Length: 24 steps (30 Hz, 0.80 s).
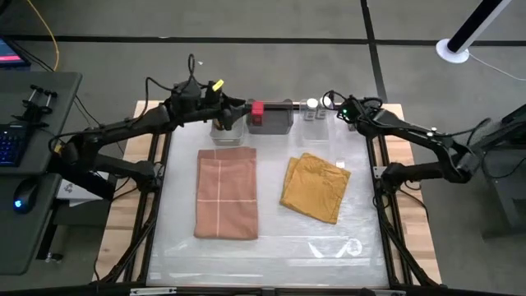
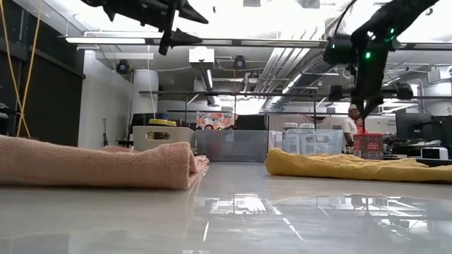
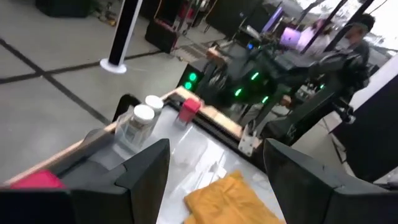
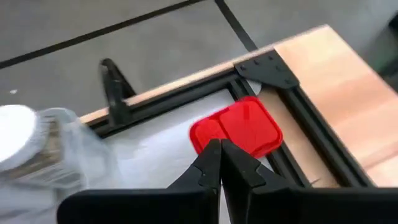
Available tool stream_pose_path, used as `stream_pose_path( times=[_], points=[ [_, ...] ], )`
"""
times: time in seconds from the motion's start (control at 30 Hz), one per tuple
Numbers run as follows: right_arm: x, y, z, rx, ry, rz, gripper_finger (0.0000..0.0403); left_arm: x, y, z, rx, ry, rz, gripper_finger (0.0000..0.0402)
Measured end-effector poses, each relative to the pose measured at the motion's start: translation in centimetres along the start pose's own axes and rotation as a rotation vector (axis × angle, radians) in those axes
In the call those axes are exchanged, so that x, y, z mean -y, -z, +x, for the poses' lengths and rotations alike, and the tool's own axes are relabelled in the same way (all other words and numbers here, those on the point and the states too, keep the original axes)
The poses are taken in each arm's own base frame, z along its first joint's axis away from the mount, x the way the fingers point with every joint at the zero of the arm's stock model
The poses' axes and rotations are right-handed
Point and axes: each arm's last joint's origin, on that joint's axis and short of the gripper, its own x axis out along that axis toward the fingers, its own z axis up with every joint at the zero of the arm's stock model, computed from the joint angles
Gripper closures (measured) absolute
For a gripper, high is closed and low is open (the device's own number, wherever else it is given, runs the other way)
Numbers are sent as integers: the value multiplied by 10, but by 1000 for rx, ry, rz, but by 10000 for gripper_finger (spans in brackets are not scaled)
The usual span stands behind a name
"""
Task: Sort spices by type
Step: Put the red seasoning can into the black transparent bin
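Where right claw [image 4: 219,163] hangs: red tin [image 4: 239,127] beyond.

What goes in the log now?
right fingers: shut, empty, above red tin | left fingers: open, over back bins

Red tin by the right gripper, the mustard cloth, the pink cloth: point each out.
red tin [image 4: 245,127]: right wrist view, middle of its red lid.
mustard cloth [image 1: 316,187]: high view, centre of the folded cloth.
pink cloth [image 1: 226,193]: high view, centre of the folded cloth.
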Motion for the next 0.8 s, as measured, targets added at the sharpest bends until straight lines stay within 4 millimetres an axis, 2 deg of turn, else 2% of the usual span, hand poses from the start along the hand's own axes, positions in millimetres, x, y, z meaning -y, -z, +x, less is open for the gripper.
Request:
stream_pose_path(
  times=[0.1, 0.27, 0.6, 0.7, 0.8],
  points=[
    [1, 6, 12, 3, 44, 55, 402, 2, -4, -5, 24, 10, 5, 156],
    [1, 3, 24, 74, 118, 95, 402, 5, -5, -8, 26, 18, 13, 156],
    [-11, 7, 58, 36, 148, 39, 403, 5, -4, -8, 21, 27, 22, 156],
    [-14, 10, 61, 20, 149, -23, 403, 5, -4, -8, 8, 38, 21, 156],
    [-15, 16, 52, -21, 117, -117, 403, 4, -1, -7, -19, 27, 16, 156]
  ],
)
